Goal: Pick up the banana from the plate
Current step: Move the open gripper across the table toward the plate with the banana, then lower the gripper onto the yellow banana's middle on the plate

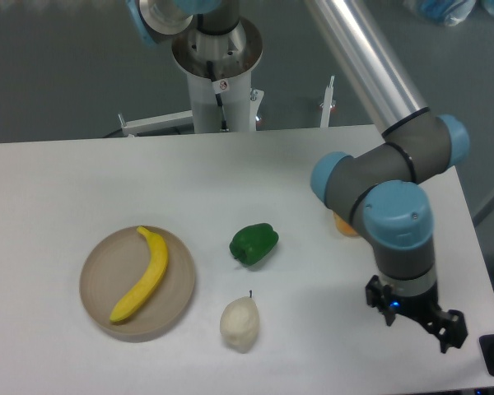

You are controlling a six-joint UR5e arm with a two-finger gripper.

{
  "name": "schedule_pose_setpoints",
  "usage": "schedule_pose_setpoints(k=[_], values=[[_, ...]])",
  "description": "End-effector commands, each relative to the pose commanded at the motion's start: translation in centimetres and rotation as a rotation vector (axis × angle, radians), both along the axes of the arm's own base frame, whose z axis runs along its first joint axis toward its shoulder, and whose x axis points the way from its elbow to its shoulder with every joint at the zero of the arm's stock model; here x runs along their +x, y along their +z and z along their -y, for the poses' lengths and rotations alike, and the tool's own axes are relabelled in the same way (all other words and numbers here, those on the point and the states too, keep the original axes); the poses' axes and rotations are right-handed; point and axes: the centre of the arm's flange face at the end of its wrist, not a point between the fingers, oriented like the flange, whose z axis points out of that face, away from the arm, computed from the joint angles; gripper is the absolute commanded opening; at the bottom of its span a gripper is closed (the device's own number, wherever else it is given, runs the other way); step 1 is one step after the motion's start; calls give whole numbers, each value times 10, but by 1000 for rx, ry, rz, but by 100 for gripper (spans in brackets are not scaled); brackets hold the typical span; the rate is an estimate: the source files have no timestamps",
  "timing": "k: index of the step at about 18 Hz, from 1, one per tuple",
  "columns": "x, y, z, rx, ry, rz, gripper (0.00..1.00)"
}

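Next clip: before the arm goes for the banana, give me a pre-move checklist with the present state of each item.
1. Banana lies fully on the plate, nothing on top of it: ok.
2. Space above the plate free of other things: ok.
3. End effector holds nothing: ok, nothing shows between or below its fingers.
4. End effector open for a grasp: ok, the fingers are spread wide.
5. End effector near the banana: not ok, it hangs at the table's right side, far from the plate.
6. Way across: the green pepper and the pale pear lie between the end effector and the plate; a low sweep might hit them, so cannot tell.
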Motion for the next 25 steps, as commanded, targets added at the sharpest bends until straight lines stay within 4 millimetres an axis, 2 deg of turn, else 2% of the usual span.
schedule_pose_setpoints(k=[1,3,6,8,10,12,13,15,17,20,25], values=[[7,2,4,12,33,18,100],[33,17,10,106,117,118,100],[74,34,32,160,208,212,100],[100,36,46,151,245,256,100],[137,49,53,176,271,301,100],[157,48,57,180,283,329,100],[183,46,57,173,259,353,100],[209,32,63,140,253,371,100],[238,22,60,121,260,389,100],[298,2,55,83,250,419,100],[342,-34,51,35,253,432,100]])
